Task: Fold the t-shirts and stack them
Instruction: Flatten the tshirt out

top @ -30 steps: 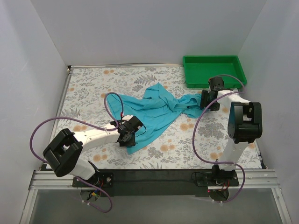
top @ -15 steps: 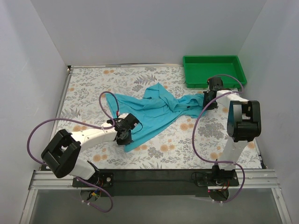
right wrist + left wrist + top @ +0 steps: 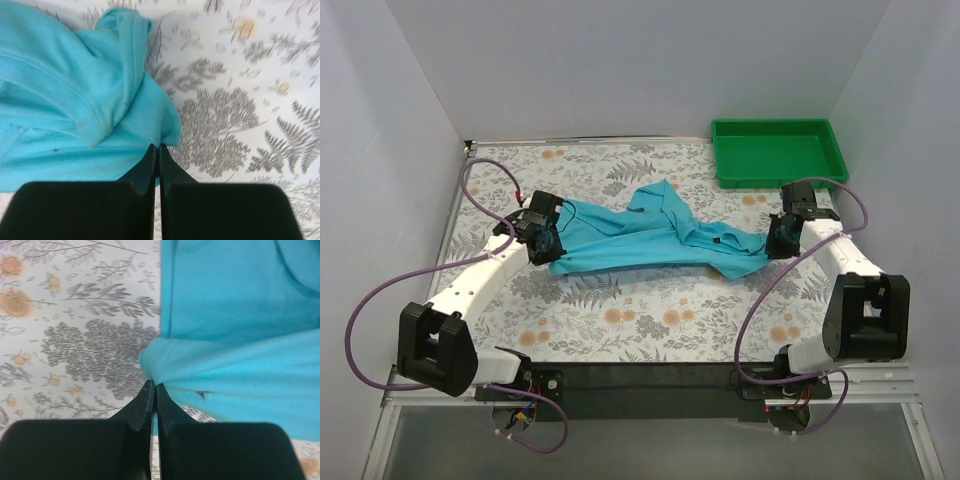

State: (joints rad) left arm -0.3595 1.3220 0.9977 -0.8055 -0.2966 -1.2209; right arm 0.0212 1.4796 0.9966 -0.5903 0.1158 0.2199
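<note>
I am seeing the blue shirt (image 3: 650, 238) lying stretched out long across the middle of the flowery table (image 3: 650, 320), not touching the green tray (image 3: 775, 150) at the back. My left gripper (image 3: 153, 386) is pinching the shirt's left end with its jaws squeezed tight. My right gripper (image 3: 156, 147) is pinching the right end the same way.

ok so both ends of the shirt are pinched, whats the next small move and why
Probably lay both ends down and let go: the left fingers and right fingers are shut on opposite ends of the shirt, which lies bunched and twisted on the table.
</note>
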